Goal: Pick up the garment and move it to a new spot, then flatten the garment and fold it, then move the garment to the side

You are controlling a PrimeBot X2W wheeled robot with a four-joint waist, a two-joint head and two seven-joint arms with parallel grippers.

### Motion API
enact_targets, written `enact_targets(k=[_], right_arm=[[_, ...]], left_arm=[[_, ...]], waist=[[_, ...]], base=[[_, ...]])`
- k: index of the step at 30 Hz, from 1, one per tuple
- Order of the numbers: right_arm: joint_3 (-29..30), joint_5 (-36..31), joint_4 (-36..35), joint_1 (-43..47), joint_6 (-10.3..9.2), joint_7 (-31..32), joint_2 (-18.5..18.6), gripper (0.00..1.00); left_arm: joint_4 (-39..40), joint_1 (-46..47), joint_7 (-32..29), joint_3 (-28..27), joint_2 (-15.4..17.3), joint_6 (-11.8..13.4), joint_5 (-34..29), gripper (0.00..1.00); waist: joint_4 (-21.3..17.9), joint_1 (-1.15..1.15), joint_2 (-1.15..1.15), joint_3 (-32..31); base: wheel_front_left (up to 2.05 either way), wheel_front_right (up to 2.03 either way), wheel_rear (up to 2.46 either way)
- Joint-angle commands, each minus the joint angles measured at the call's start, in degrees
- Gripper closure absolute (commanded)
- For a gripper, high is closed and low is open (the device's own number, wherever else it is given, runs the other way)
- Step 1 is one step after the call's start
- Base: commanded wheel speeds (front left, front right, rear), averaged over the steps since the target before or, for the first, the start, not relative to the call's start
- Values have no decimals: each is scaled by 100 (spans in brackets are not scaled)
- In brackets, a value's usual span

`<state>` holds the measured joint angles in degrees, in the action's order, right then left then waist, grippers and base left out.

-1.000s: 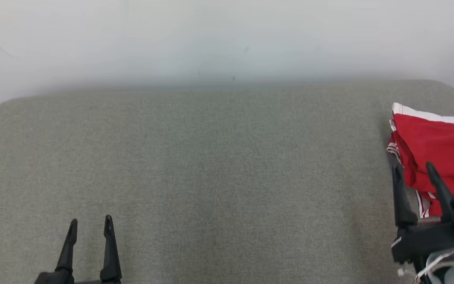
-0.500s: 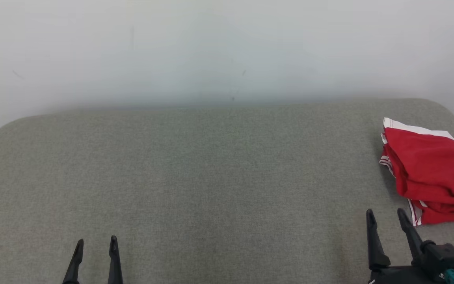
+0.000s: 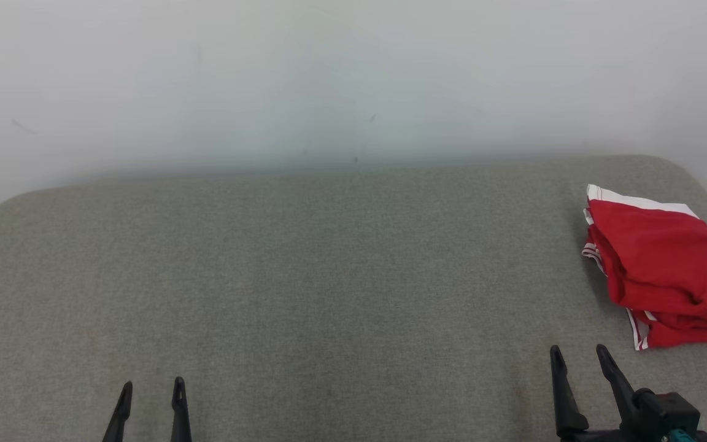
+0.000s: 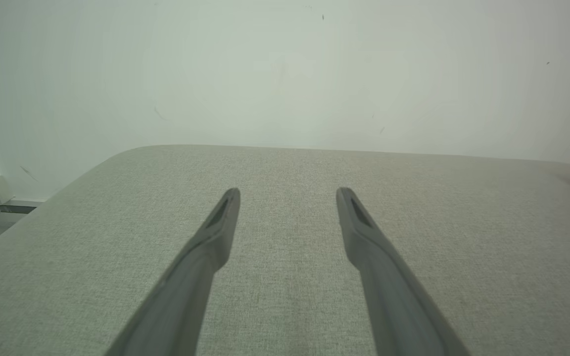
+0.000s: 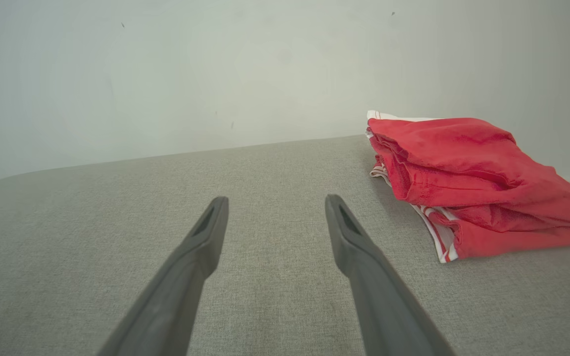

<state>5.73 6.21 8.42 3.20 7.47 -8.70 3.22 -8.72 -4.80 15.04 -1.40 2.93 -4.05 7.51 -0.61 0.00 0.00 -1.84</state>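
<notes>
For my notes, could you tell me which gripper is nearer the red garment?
Right. The right gripper is short of the red garment, not touching; the left gripper is far across.

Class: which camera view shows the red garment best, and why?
The right wrist view: the red garment is near and large, its folds and white trim plain. The head view shows it smaller, cut by the right edge; the left wrist view catches a sliver.

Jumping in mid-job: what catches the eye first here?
The red garment with white trim stands out, lying in a folded bundle at the far right of the grey fabric surface. Both grippers are open and empty: the left gripper low on the left, the right gripper just short of the garment, not touching it.
</notes>
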Motion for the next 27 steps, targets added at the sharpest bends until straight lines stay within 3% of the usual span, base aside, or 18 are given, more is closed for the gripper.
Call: enact_targets(k=[1, 21, 22, 27], right_arm=[[-11, 19, 21, -11, 1, -42, -22, 0], [-41, 105, 94, -67, 1, -79, -46, 0], [-39, 94, 122, -34, 0, -65, -23, 100], [-36, 114, 407, 77, 0, -24, -29, 100]], left_arm=[[-4, -86, 16, -3, -6, -3, 45, 0], [19, -97, 16, -25, -6, 39, 90, 0], [-11, -59, 0, -12, -1, 46, 110, 100], [-287, -112, -50, -10, -18, 48, 144, 100]], waist=[[-9, 0, 0, -8], [-17, 0, 0, -14], [-17, 0, 0, -14], [-16, 0, 0, -13]], base=[[0, 0, 0], [0, 0, 0], [0, 0, 0], [0, 0, 0]])
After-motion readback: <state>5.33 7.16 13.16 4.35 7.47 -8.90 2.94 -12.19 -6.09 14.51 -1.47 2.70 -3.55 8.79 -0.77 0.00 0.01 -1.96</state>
